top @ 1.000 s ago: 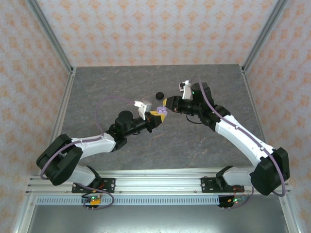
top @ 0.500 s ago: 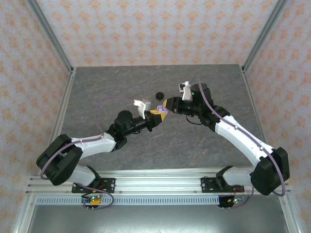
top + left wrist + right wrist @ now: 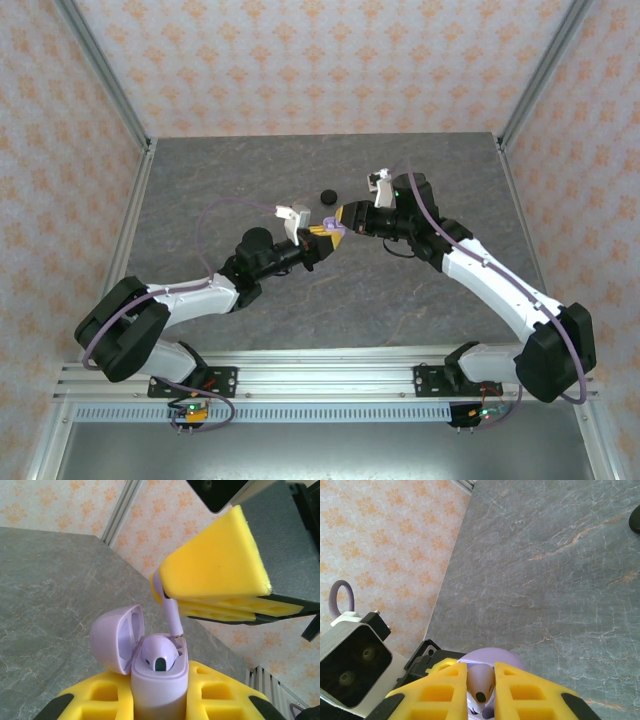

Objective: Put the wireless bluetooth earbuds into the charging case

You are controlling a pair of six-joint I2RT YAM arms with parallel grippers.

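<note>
one bud's in and one's to go, that's my read. the charging case (image 3: 159, 690) stands upright in my left gripper (image 3: 320, 236), pads clamped on both its sides, lid (image 3: 117, 640) flipped back. one lilac earbud (image 3: 159, 654) is already seated in its well. my right gripper (image 3: 480, 680) is pinched on the head of the second earbud (image 3: 172, 614), with the stem pointing down and its tip right at the rim of the case mouth, beside the seated one. not in yet.

reply: nice. all in mid-air? anything in the way?

me: yep, both are held up over the table (image 3: 250, 170), near its middle. not much else around: a small black piece (image 3: 325, 196) lies on the slab just beyond the grippers, apart from them, too small to say what it is. imo the real obstacle is my own gear. the fat yellow pads hang right over the case mouth, and the open lid stands just left of it. i can't tell if the stem is lined up with the hole or resting on the edge. after seating it, i've got to let go and shut the lid.
</note>
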